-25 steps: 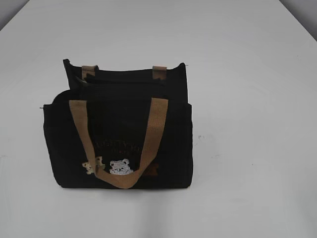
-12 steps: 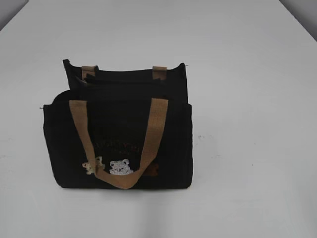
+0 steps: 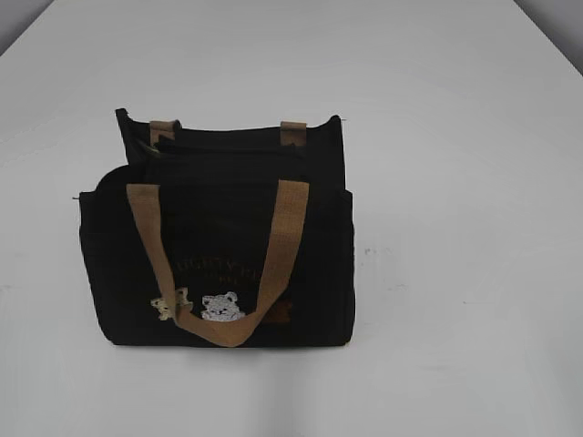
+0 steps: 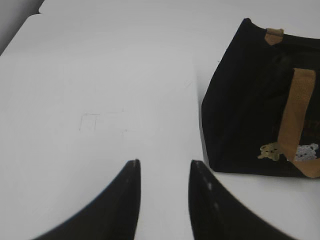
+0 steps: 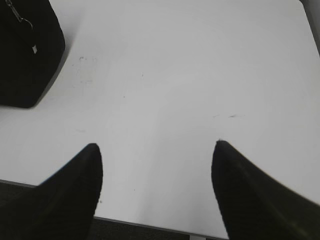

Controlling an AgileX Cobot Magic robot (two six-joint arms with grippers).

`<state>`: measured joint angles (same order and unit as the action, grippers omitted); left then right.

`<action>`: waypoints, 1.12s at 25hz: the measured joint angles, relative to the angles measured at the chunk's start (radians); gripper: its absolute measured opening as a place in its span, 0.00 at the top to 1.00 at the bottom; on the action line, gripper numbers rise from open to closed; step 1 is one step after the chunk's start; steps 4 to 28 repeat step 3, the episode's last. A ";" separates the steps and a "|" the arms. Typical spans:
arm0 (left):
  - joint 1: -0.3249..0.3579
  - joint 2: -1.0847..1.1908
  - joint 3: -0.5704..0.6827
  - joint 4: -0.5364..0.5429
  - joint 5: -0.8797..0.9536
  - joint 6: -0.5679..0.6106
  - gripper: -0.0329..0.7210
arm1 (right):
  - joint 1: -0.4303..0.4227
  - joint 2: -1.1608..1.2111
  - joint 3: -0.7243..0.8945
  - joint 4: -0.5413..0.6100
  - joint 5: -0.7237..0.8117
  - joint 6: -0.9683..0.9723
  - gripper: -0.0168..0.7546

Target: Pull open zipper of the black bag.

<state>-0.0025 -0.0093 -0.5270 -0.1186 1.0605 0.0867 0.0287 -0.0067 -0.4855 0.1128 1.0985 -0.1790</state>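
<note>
The black bag [image 3: 219, 218] stands upright on the white table, left of centre in the exterior view, with tan handles [image 3: 287, 228] and embroidered bears [image 3: 221, 307] on its front. Neither gripper shows in that view. In the left wrist view the black bag [image 4: 245, 100] sits to the right, ahead of my left gripper [image 4: 165, 162], which is open over bare table and holds nothing. In the right wrist view a corner of the black bag [image 5: 25, 65] shows at top left with the zipper's silver pull [image 5: 19, 17] hanging on it. My right gripper [image 5: 156, 145] is wide open and empty, well clear of the bag.
The white table [image 3: 455, 182] stretches bare around the bag on all sides. Its front edge [image 5: 150, 224] lies just under my right gripper in the right wrist view. The table's far left edge [image 4: 20, 30] shows in the left wrist view.
</note>
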 joint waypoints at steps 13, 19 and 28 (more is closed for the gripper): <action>-0.009 0.000 0.000 0.000 0.000 0.000 0.64 | 0.000 0.000 0.000 0.000 0.000 0.000 0.29; -0.009 0.000 0.000 0.000 0.000 0.000 0.64 | 0.000 0.000 0.000 0.000 0.000 0.000 0.29; -0.009 0.000 0.000 0.000 0.000 0.000 0.64 | 0.000 0.000 0.000 0.000 0.000 0.000 0.29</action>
